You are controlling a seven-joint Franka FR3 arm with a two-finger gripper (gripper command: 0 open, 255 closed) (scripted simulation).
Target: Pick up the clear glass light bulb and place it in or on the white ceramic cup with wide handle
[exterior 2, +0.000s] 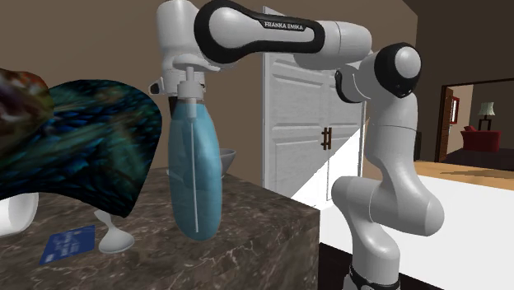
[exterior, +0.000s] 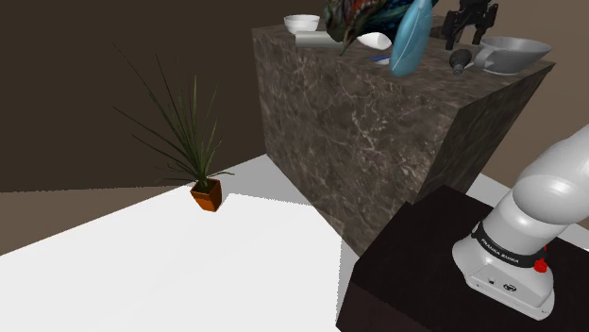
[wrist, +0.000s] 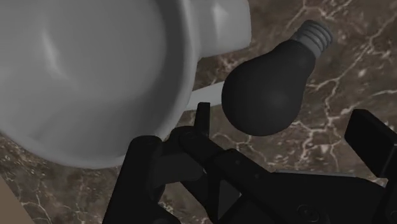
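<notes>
We hold our fingers (wrist: 372, 137) apart over the dark bulb (exterior: 460, 62) beside the white cup (exterior: 514, 52), upper right in the shoulder view.

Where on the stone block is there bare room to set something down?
Bare stone lies beside the light bulb, on its side away from the cup, and between the blue bottle and the block's corner. Crowded around the patterned object.

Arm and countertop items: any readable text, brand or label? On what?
"FRANKA EMIKA": white letters on the arm's dark upper link, second exterior view.
Dark band near the arm's base, shoulder view: white lettering, too small to read.
Blue card: marks too small to read.
</notes>
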